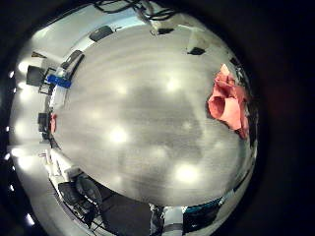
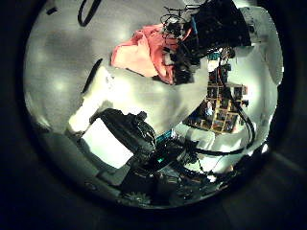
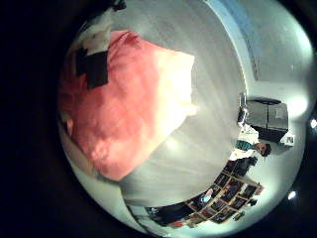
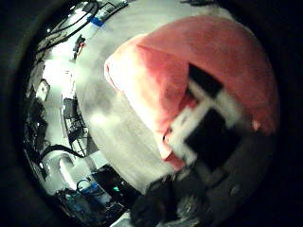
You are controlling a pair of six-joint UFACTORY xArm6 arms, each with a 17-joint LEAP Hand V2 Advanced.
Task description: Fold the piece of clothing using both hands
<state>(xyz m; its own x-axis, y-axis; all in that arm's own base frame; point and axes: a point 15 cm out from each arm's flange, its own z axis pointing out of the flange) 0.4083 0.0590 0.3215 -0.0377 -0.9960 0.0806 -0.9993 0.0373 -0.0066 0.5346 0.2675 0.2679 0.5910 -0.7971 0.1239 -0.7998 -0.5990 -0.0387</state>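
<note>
Grey desk (image 1: 138, 108) with glare spots all over it, and the pink clothing (image 3: 129, 99) lies bunched up on top. It fills the right robot hand (image 4: 204, 118) palm views, so that one's right over it, fingers reaching onto the cloth, can't tell if they're pinching. The left robot hand (image 2: 120, 139) is well apart from it, can't tell its fingers either

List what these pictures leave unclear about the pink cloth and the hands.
- Pink cloth: its type and fold state unclear; bunched up, partly covered by the right hand's fingers in the right palm views.
- Left hand: only partly visible in its own views.
- A hand by the cloth: grip hidden.
</note>
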